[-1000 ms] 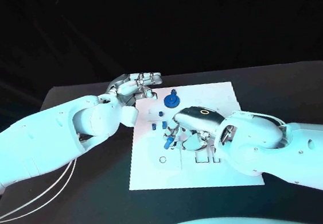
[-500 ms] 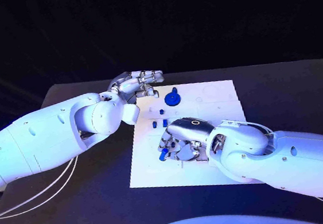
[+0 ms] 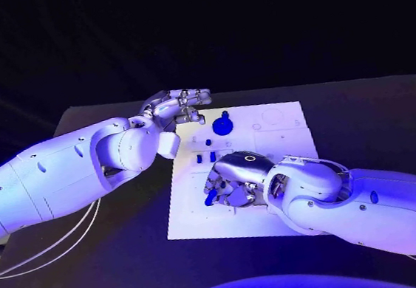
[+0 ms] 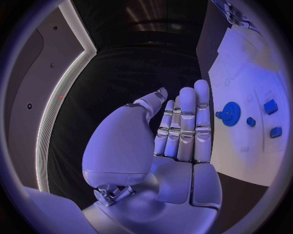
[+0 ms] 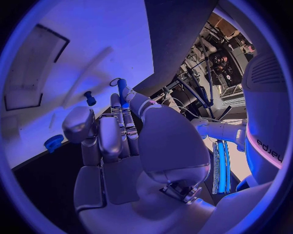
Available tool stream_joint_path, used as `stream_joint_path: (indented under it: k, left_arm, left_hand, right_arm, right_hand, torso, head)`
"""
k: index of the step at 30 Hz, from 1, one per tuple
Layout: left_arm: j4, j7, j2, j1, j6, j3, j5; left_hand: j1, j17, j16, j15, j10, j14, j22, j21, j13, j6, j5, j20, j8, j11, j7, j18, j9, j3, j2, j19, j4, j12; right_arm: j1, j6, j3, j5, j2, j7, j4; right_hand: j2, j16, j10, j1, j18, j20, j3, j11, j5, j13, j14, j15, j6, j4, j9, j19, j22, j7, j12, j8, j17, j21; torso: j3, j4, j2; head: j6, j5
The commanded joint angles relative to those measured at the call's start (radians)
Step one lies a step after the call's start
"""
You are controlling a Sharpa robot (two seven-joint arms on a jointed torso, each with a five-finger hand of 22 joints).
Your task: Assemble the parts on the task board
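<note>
Looking down from the head view, the white task board (image 3: 269,122) is seen in the middle of the black table (image 3: 376,116). The left hand (image 3: 173,108) is held over the board's far left corner, its fingers curled loosely and nothing seen between them. A blue gear (image 3: 223,124) lies on the board just beside that hand, and small blue parts (image 3: 204,158) stand nearer the middle. The right hand (image 3: 231,181) is held above the board's left half, and a blue peg (image 3: 211,197) is seen at its fingertips; whether the peg is gripped cannot be told from this view. In the left wrist view, the left hand (image 4: 174,141) is shown with its fingers (image 4: 186,122) straight and side by side, the palm bare and nothing held, with the board (image 4: 244,73) beside it carrying the gear (image 4: 231,114) and three small blue parts (image 4: 270,106). In the right wrist view, the right hand (image 5: 119,141) is seen above the board (image 5: 92,44), and the blue peg (image 5: 122,92) appears at its fingertips (image 5: 116,105), seemingly pinched there. A small dark blue part (image 5: 90,98) stands on the board close by, and the gear (image 5: 53,143) lies at the board's edge.
</note>
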Motion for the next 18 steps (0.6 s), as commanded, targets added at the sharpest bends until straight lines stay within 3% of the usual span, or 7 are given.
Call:
stream_joint_path:
  k: [1,12,18]
  left_arm:
    - [0.001,0.003,0.000,0.000,0.020,0.001,-0.003]
    - [-0.001,0.003,0.001,0.000,0.024,0.001,-0.003]
    - [-0.002,0.003,0.002,0.000,0.024,0.001,-0.003]
  left_hand:
    - [0.007,-0.001,-0.005,0.000,-0.010,-0.010,-0.001,-0.007,-0.001,-0.008,0.007,0.004,0.004,0.000,0.002,0.012,0.001,-0.002,0.004,0.001,-0.006,0.001]
    - [0.008,-0.002,-0.005,0.000,-0.011,-0.011,-0.002,-0.007,-0.001,-0.008,0.006,0.004,0.004,0.000,0.002,0.011,0.001,-0.003,0.003,0.001,-0.007,0.002]
    - [0.008,-0.002,-0.005,0.000,-0.011,-0.011,-0.002,-0.007,-0.001,-0.008,0.006,0.004,0.004,0.000,0.002,0.011,0.001,-0.003,0.003,0.001,-0.007,0.002]
  right_arm:
    - [-0.004,-0.012,-0.002,-0.057,-0.004,-0.048,0.005]
    - [-0.004,-0.008,-0.001,-0.077,-0.022,-0.048,0.018]
    - [-0.004,0.054,-0.001,-0.081,-0.012,-0.052,0.017]
  right_hand:
    - [0.002,0.003,0.005,-0.006,-0.007,-0.003,0.001,0.003,0.004,0.000,0.030,-0.004,0.006,0.005,0.002,0.003,0.001,-0.002,-0.004,0.002,0.001,0.006]
    - [0.001,0.003,0.006,-0.006,-0.007,-0.002,0.001,0.003,0.003,0.000,0.030,-0.004,0.006,0.004,0.002,0.003,0.001,-0.003,-0.004,0.002,-0.001,0.006]
    - [-0.003,0.001,0.006,-0.009,-0.007,-0.002,-0.001,0.003,0.002,0.000,0.029,-0.004,0.006,0.005,0.002,0.002,-0.001,-0.002,-0.006,0.002,-0.003,0.005]
  torso:
    - [0.0003,0.0000,0.001]
    - [0.0000,-0.0006,0.000]
    - [-0.0004,-0.0001,0.000]
  head:
    - [-0.002,0.002]
    - [-0.007,0.004]
    - [-0.007,0.003]
